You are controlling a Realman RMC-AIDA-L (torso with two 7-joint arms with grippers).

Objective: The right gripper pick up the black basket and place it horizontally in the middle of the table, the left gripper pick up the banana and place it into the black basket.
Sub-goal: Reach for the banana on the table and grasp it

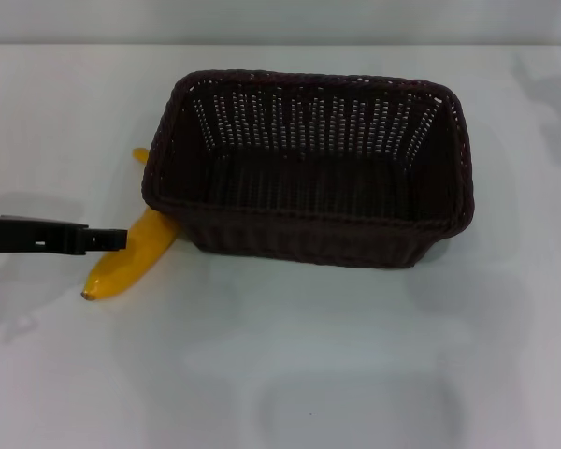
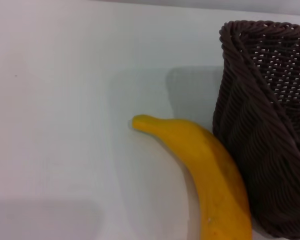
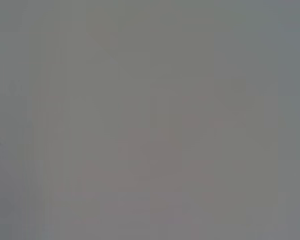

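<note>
Left gripper (image 1: 122,239): fingers' opening indiscernible, tips at banana (image 1: 131,262), which lies wedged against black basket (image 1: 309,168); likely lining up a grasp.

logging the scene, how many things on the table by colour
yellow: 1, the banana
black: 1, the basket
total: 2, both on the table; the left gripper reaches in beside the banana

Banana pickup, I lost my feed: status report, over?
Left gripper at the banana, fingers' opening indiscernible. Banana on the table, against the black basket. Right gripper out of view.
</note>
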